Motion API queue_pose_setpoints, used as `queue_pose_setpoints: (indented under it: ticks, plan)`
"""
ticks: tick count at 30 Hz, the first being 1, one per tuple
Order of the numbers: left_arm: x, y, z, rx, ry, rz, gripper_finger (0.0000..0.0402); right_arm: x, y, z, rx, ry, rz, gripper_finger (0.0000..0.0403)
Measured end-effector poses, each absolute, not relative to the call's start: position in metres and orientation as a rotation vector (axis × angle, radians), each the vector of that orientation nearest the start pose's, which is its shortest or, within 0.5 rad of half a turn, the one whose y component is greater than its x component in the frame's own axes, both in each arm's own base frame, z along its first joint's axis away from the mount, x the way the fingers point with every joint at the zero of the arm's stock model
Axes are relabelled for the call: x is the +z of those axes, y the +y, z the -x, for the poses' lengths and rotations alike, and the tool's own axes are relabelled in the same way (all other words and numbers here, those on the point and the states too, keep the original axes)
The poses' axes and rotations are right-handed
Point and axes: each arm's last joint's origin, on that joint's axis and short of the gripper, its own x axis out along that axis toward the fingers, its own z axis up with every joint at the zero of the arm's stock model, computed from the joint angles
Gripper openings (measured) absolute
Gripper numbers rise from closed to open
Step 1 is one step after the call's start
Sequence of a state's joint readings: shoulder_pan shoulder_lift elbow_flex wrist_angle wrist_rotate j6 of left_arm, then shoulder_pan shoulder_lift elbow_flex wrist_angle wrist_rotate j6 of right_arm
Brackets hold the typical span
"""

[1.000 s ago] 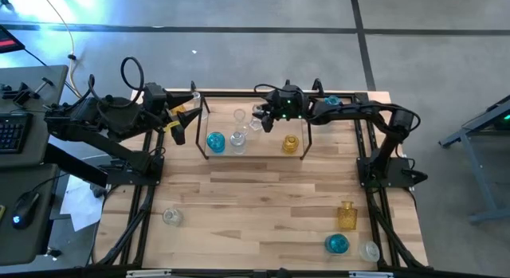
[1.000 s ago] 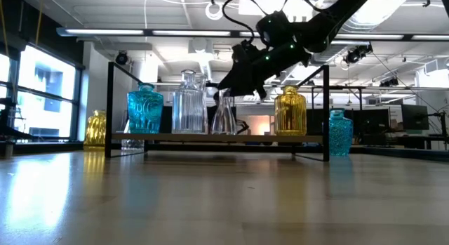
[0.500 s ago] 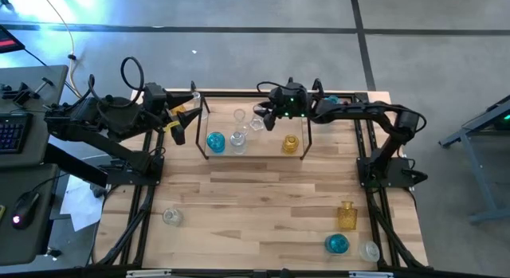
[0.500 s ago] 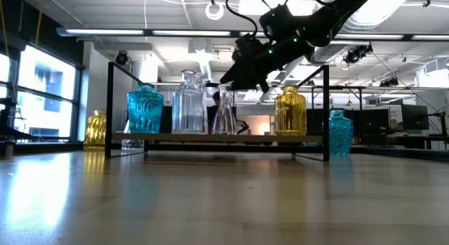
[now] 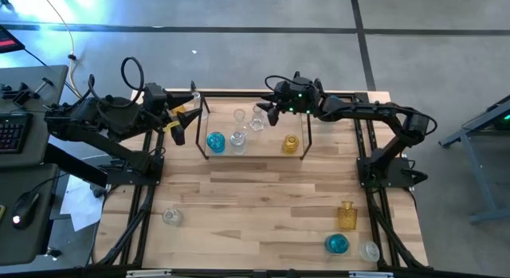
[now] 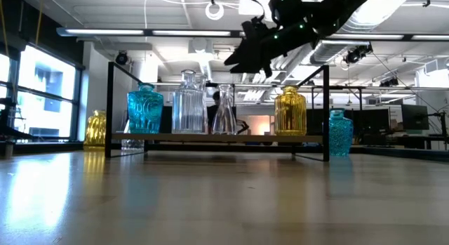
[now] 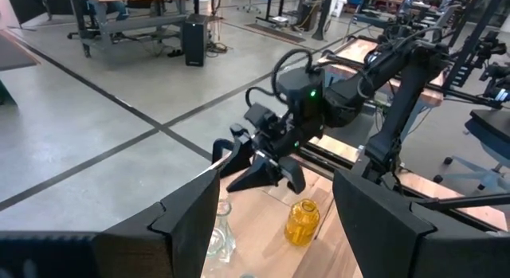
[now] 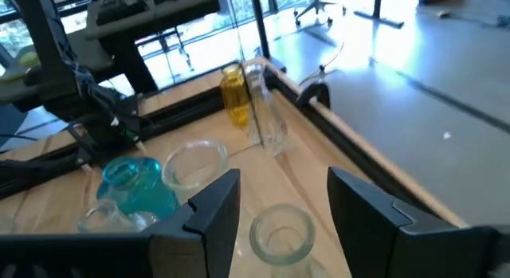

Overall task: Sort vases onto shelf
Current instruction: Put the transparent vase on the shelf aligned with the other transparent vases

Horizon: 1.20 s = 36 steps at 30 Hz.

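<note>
The shelf [image 5: 306, 139] holds a blue vase [image 5: 215, 141], clear vases [image 5: 237, 139] and a yellow vase [image 5: 291, 142]. They stand upright in a row on its wooden floor in the low view, with the clear conical vase [image 6: 224, 111] in the middle. My right gripper [image 6: 242, 62] hangs open above that conical vase, whose mouth [image 8: 280, 230] shows below the fingers, apart from them. My left gripper [image 5: 177, 127] waits open at the shelf's left end, holding nothing.
Near the table's front edge stand a clear vase [image 5: 171, 217], a yellow vase [image 5: 346, 216], a blue vase [image 5: 336, 244] and another clear one [image 5: 369, 250]. A yellow vase [image 6: 96, 127] and a blue vase [image 6: 339, 133] stand outside the shelf's ends. Bare wood lies between.
My right gripper has risen from the neck of the clear conical vase and drawn back a little toward the table's right edge, its fingers staying apart. The vase stays upright on the shelf.
</note>
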<state>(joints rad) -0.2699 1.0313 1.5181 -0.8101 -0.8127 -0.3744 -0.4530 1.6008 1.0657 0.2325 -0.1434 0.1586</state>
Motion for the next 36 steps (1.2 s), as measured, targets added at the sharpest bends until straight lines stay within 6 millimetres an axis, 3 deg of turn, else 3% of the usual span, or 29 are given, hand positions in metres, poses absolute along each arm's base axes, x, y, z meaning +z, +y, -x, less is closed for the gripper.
queue_pose_setpoints:
  ticks: [14,36]
  plan:
    - [0.47,-0.022,-0.156,0.563,0.181,0.197,0.0236,0.303,-0.142,-0.3,-0.357,0.232,-0.218,0.017]
    - [0.469,-0.022,-0.157,0.542,0.19,0.191,0.0236,0.306,-0.125,-0.272,-0.36,0.426,-0.355,0.0169]
